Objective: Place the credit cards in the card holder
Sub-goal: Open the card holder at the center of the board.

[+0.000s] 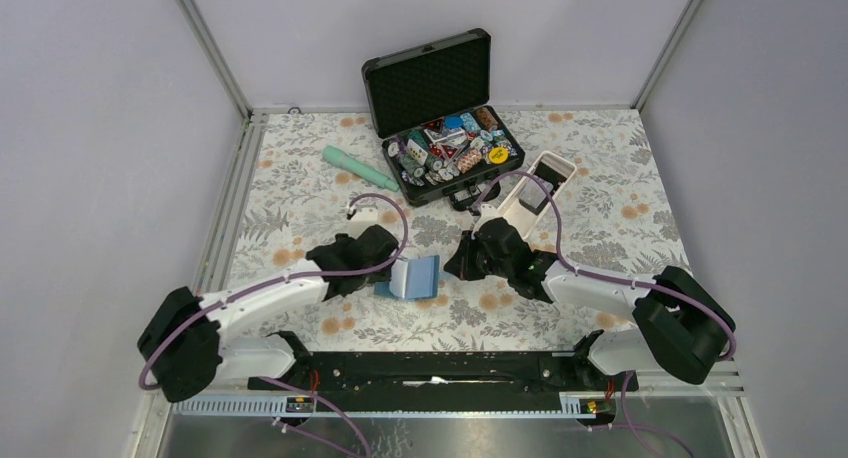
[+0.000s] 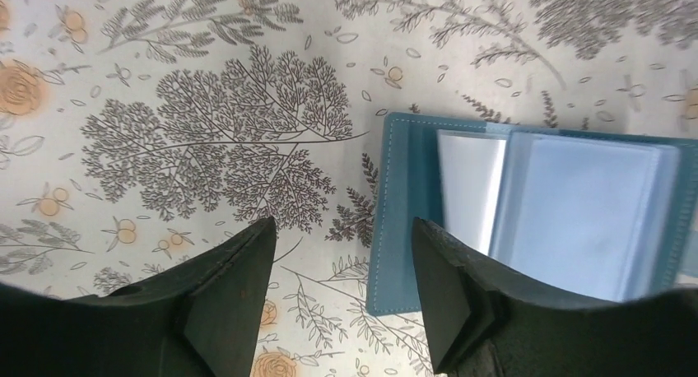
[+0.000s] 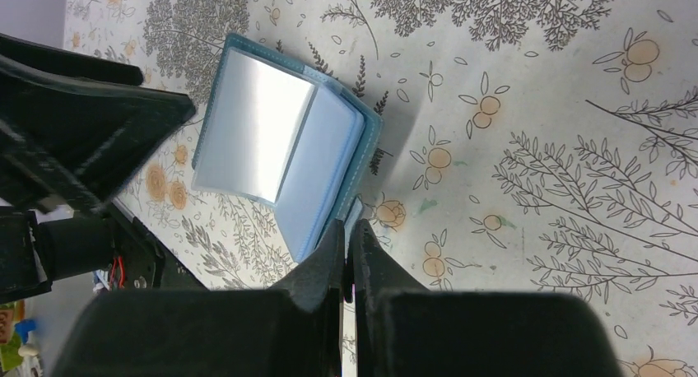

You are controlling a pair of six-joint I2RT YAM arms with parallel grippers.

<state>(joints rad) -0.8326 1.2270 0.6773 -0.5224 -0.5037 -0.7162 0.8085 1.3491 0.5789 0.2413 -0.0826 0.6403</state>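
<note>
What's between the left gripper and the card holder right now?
Only bare floral tablecloth, in the left wrist view; the left gripper, jaws open, sits right beside the card holder.

**Free room**
- Bare worktop (image 1: 290, 208) along the left edge and toward the far-right corner.
- A bare strip between the parted fingers of my left end effector (image 2: 344, 229).

**Obstacles**
- Open card holder (image 1: 415, 276), middle of the near edge, lying between my two end effectors. My right end effector (image 3: 346, 237) is pressed closed at its corner.
- Black case (image 1: 432, 83), lid raised, middle of the far edge.
- White tray (image 1: 540, 183), just right of the case.
- Teal cylinder (image 1: 358, 167), left of the case.
</note>
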